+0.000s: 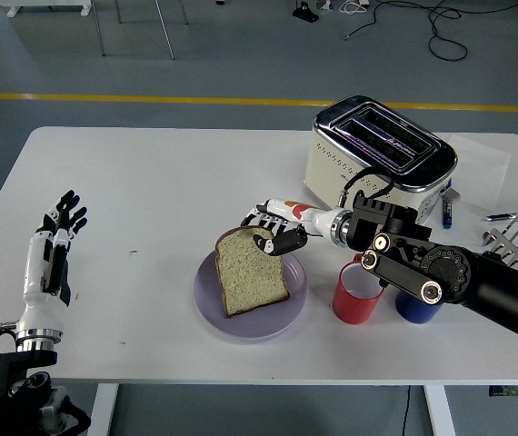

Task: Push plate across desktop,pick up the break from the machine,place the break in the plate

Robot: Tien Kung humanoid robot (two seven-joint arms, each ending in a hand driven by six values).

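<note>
— Bread first: what does the slice look like?
— Slice of pale brown bread [251, 271] with a darker crust all round, a domed top edge and a speckled crumb. It lies on the round translucent lilac plate [212, 303], its lower part flat on the plate and its top corner at the far right rim.
— Is anything holding it?
— Right robot hand [271, 236], white and black with five fingers, is curled over that top corner; a dark fingertip [265, 242] presses on the crust, so the slice is pinched there.
— And the plate's place?
— On the white desk [150, 182], near the middle, just left of a red mug [357, 292] with a blue cup [411, 306] beside it. A cream and chrome toaster [379, 151] stands behind them, slots empty.
— The other arm?
— Left robot hand [62, 220] is raised over the desk's left edge, fingers spread, holding nothing.
</note>
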